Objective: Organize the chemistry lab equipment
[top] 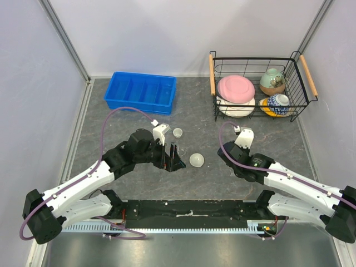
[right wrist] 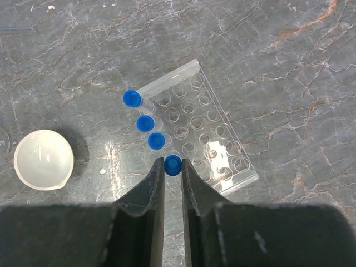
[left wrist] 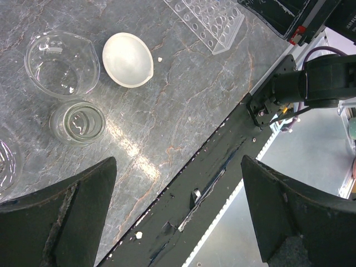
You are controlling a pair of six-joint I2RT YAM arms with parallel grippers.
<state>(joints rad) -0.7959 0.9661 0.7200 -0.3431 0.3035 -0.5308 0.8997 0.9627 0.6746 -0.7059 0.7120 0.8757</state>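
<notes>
Here, my right gripper [right wrist: 172,162] pinches a blue-capped tube [right wrist: 173,166] in the rack [right wrist: 214,133]; my left gripper [left wrist: 177,219] hangs wide open.

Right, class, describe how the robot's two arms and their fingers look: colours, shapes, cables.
Both the left arm and right arm have white links joined by black joints. A purple cable loops along each. The fingers are dark, wedge-shaped, slightly scuffed.

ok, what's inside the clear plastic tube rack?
Four blue-capped clear tubes stand in one edge row of the clear plastic rack; the other visible holes are empty. The right gripper straddles the nearest tube and hides the rack's near corner.
</notes>
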